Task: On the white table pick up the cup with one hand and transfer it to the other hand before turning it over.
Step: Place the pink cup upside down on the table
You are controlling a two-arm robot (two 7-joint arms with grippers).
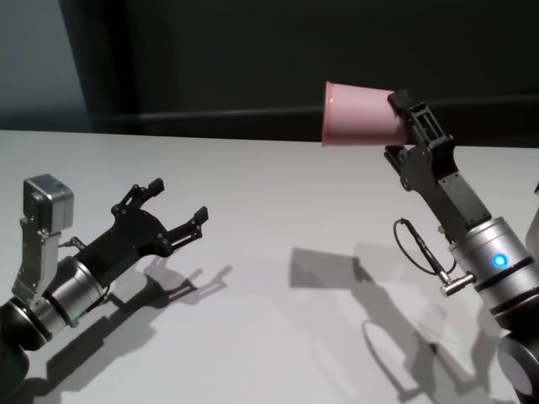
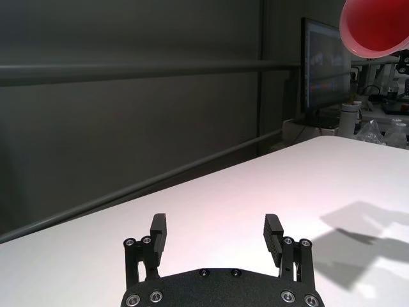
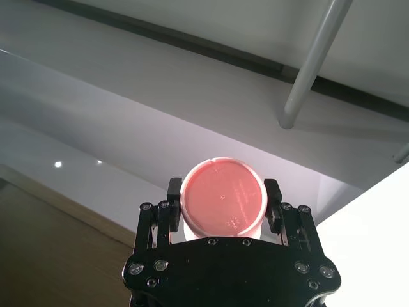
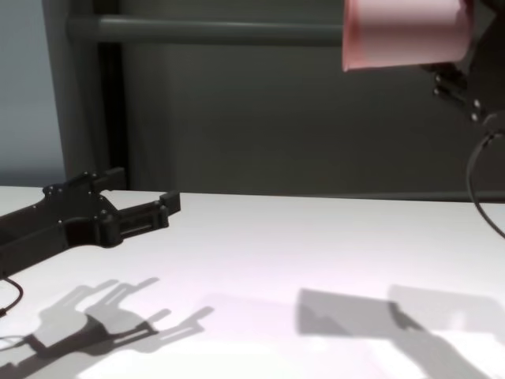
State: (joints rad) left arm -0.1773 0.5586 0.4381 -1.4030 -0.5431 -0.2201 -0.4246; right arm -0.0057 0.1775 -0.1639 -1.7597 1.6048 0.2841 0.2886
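The cup (image 1: 360, 115) is held high above the white bench (image 1: 269, 252), toward two o'clock in the head view, lying nearly on its side with its wide rim turned toward nine o'clock and its narrow base at the right gripper (image 1: 402, 114). The cup's base end is pinched between the right gripper's fingers (image 3: 173, 190), one pad pressing on each side, as is seen in the right wrist view where the flat base (image 3: 223, 206) faces the camera. The cup's shadow is cast on the bench well below it. The left gripper (image 1: 177, 202) is held low over the bench toward eight o'clock, well apart from the cup, with its fingers (image 2: 158, 230) spread wide and nothing between them, pointed toward two o'clock.
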